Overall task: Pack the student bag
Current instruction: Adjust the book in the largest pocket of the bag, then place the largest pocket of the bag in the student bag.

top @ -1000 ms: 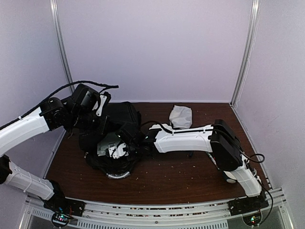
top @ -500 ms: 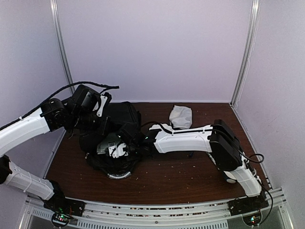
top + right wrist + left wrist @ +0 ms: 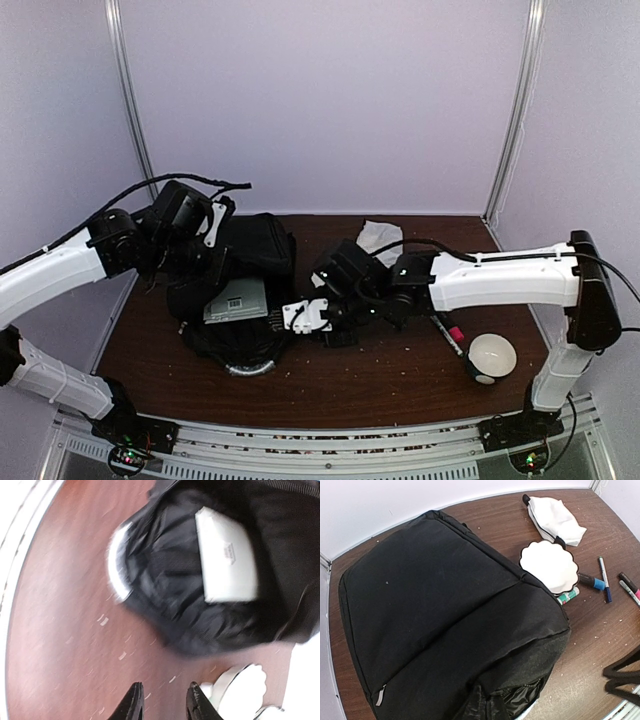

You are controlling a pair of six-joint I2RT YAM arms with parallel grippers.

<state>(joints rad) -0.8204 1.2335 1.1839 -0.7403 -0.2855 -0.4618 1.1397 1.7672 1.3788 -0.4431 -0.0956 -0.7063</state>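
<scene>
On the left half of the dark brown wooden table (image 3: 380, 385), the big black soft fabric student bag (image 3: 255, 250) lay slumped. Its long side ran from the far wall toward the near edge, and its open mouth faced the near edge. A flat pale grey box (image 3: 227, 555) sat inside the mouth. The bag's silvery curved handle (image 3: 114, 565) rested on the table just in front of it. The right gripper (image 3: 300, 318) was just beside the mouth, on its right side, and did not touch the bag. Its two black fingertips (image 3: 134, 705) stood apart with nothing between them. So the bag lay to the left of those jaws. The left gripper (image 3: 208, 250) was at the upper edge of the bag's open mouth, holding the flap. The loose things lay to the right: a crumpled white cloth pouch (image 3: 378, 238), a thin marker pen with a pink band (image 3: 448, 335) and a round white open bowl (image 3: 492, 355). The right arm was nearer to all of them, so it looked like the one to fetch them. The table had small pale crumbs on it. Plain white walls (image 3: 320, 100) closed it in on three sides.
</scene>
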